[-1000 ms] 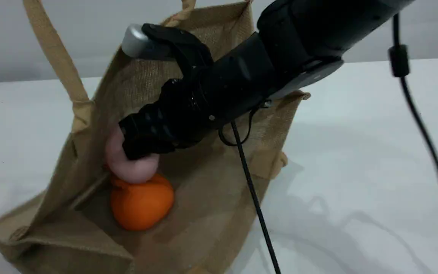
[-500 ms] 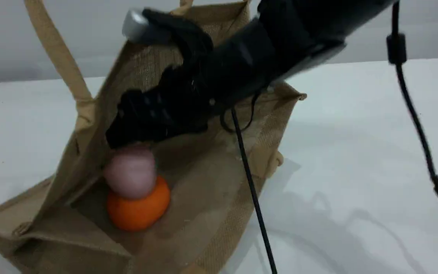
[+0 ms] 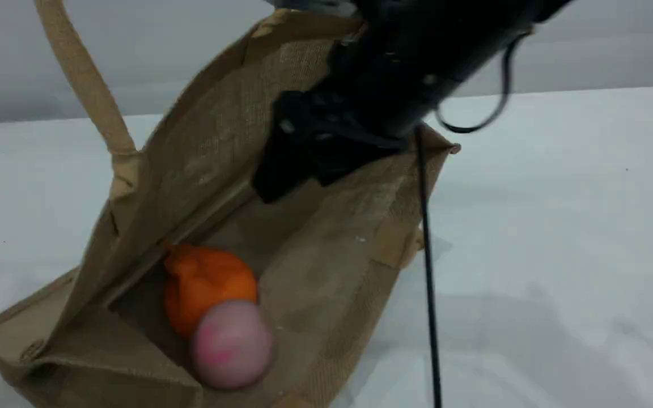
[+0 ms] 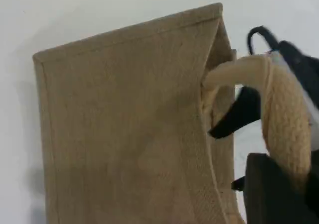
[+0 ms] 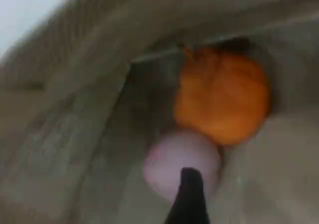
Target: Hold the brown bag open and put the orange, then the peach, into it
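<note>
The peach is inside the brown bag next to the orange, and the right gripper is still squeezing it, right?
Not quite. The peach does lie in the brown bag against the orange, but the right gripper has let go and hangs open above it, as the scene view shows.

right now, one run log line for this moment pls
tan jute bag: held open | orange toy fruit: inside | pink peach: inside, released | right gripper: open | left gripper: shut on rope handle

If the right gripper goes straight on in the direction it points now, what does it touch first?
Most likely the peach: in the right wrist view it lies directly past the fingertip of the right gripper, with the orange beyond it, both inside the brown bag. Depth is unclear.
</note>
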Robot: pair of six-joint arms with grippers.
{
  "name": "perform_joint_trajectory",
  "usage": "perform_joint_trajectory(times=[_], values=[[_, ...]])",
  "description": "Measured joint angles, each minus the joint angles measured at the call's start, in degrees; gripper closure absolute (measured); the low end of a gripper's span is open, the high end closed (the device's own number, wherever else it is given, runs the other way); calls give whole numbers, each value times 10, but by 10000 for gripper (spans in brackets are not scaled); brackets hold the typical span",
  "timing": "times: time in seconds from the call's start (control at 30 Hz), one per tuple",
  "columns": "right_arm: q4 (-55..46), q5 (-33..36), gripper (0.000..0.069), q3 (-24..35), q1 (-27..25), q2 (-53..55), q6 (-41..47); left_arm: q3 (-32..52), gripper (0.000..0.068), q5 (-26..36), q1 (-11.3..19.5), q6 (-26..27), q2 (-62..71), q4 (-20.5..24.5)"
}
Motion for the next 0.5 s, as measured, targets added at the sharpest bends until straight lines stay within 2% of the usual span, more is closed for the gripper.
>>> perform_joint_trajectory(times=[0.23,0.5], values=[[0,24,160,76,-43,-95,-1,50,598,-5,0,21,3,-2],[-67,92,160,87,-106,-234,64,155,598,-115,0,30,42,-10]])
